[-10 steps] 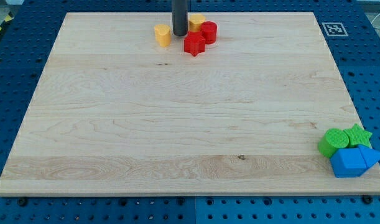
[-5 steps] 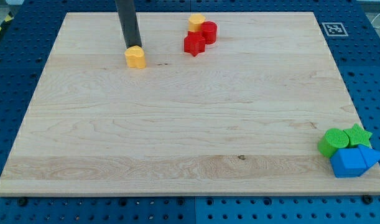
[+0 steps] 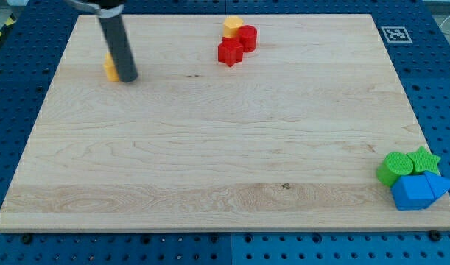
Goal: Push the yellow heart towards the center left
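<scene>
The yellow heart (image 3: 110, 68) lies on the wooden board (image 3: 225, 147) near the view's top left, mostly hidden behind my rod. My tip (image 3: 129, 78) stands against the heart's right side, touching or nearly touching it. Only a narrow yellow sliver of the heart shows to the left of the rod.
A yellow hexagon (image 3: 233, 26), a red cylinder (image 3: 247, 37) and a red star (image 3: 229, 52) cluster at the view's top middle. At the bottom right edge sit a green cylinder (image 3: 393, 168), a green star (image 3: 425, 159), a blue cube (image 3: 411, 193) and a blue triangle (image 3: 437, 182).
The yellow heart has slid left from beside the red and yellow cluster to the board's top left. My tip moved left with it and now stands on its right side.
</scene>
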{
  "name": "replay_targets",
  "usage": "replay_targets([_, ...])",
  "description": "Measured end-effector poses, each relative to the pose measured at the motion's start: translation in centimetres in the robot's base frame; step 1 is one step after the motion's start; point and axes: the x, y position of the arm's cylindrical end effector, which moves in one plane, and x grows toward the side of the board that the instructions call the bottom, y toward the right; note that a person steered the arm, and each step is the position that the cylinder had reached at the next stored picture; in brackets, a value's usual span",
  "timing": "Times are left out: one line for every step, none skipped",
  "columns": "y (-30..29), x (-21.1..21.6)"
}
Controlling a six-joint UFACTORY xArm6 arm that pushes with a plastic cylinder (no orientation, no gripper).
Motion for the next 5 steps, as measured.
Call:
replay_targets([0.3, -0.1])
replay_targets([2.8, -2.3])
replay_targets([4.7, -5.1])
replay_targets([3.4, -5.6])
replay_targets([0.6, -5.6])
